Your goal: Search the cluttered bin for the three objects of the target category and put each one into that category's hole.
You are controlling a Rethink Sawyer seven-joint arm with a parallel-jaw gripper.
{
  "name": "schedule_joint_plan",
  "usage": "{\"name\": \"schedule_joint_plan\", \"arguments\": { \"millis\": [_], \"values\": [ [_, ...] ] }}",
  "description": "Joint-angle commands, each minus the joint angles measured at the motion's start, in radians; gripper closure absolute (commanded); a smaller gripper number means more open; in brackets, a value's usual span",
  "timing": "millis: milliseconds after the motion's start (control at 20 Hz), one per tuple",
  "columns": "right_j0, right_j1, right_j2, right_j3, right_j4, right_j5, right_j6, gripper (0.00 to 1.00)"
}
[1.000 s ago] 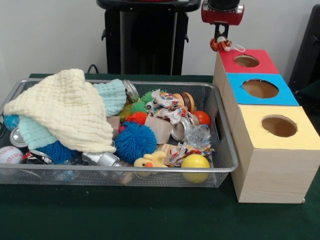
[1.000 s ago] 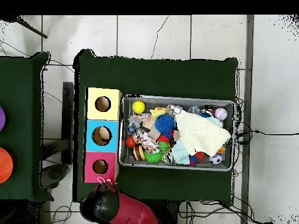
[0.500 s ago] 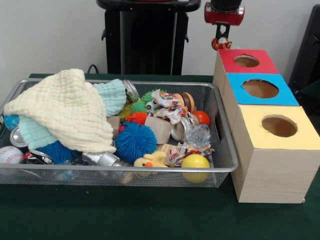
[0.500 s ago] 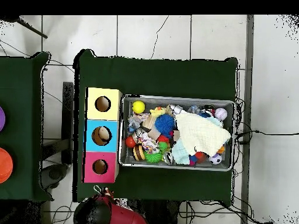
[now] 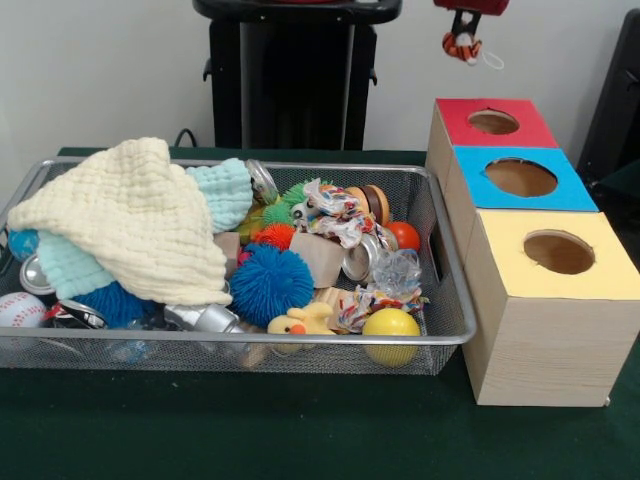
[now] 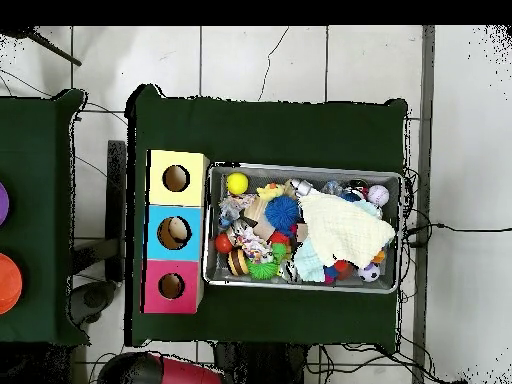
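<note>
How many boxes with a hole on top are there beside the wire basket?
3, in a row: the red box farthest back, the blue box in the middle, the yellow box nearest the camera.

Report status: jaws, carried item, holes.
Gripper shut on small tiger toy, high behind red box. Toy not dropped in. Red hole unobstructed.

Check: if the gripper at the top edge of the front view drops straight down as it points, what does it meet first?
Probably the table's far edge behind the red-topped wooden box, or the floor beyond it; depth is unclear. The gripper hangs behind the box, shut on a small orange striped plush toy.
</note>
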Motion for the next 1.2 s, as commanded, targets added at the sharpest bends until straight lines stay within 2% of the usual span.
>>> {"name": "schedule_joint_plan", "arguments": {
  "millis": [50,400,600,800,1200],
  "values": [
    [0.014,-0.022,-0.08,-0.22,-0.031,0.156,0.331,1.0],
    [0.004,-0.02,-0.079,-0.245,-0.061,0.168,0.311,1.0],
    [-0.005,0.011,-0.078,-0.261,-0.08,0.062,0.266,1.0],
    [-0.034,0.026,-0.054,-0.265,-0.075,0.014,0.24,1.0],
    [-0.04,0.02,-0.053,-0.283,-0.09,0.033,0.241,1.0]
  ]
}}
